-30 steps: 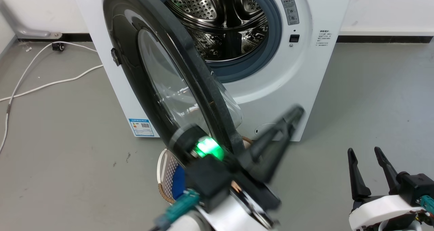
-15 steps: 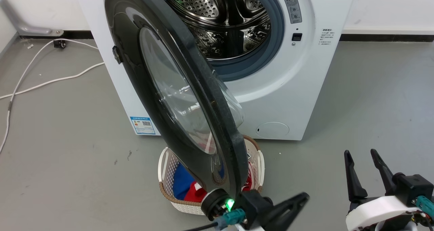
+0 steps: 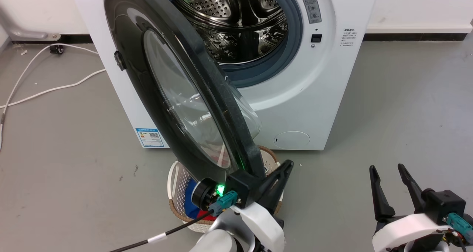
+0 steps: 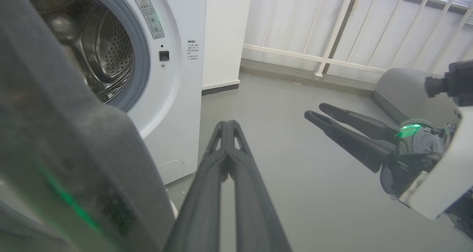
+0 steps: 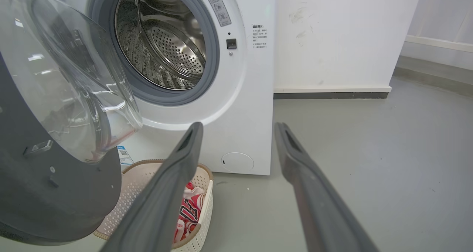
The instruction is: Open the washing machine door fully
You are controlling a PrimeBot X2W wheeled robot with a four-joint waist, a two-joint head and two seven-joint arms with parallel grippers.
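Observation:
The washing machine (image 3: 325,78) stands white against the wall, its steel drum exposed. The washing machine door (image 3: 127,48), a black ring around bulging clear glass, is swung out toward me roughly edge-on. My left gripper (image 3: 288,164) is shut and empty, just below and right of the door's lower rim, fingers pointing up-right. In the left wrist view the left gripper (image 4: 227,125) lies beside the door's dark edge (image 4: 63,141); whether they touch I cannot tell. My right gripper (image 3: 386,167) is open at lower right, away from the door. The right gripper (image 5: 239,126) faces the machine (image 5: 255,96) and the glass bowl (image 5: 66,78).
A white lattice basket (image 3: 173,185) with red and blue clothes sits on the floor under the door, in front of the machine. White cables (image 3: 55,89) trail on the grey floor at left. A white railing (image 4: 332,30) and a grey rounded object (image 4: 399,89) stand to the right.
My left gripper dropped from beside the door's inner side to lower down, still well above the floor, ending close by the door's lower rim. The door's angle looks much the same. The camera shifted slightly.

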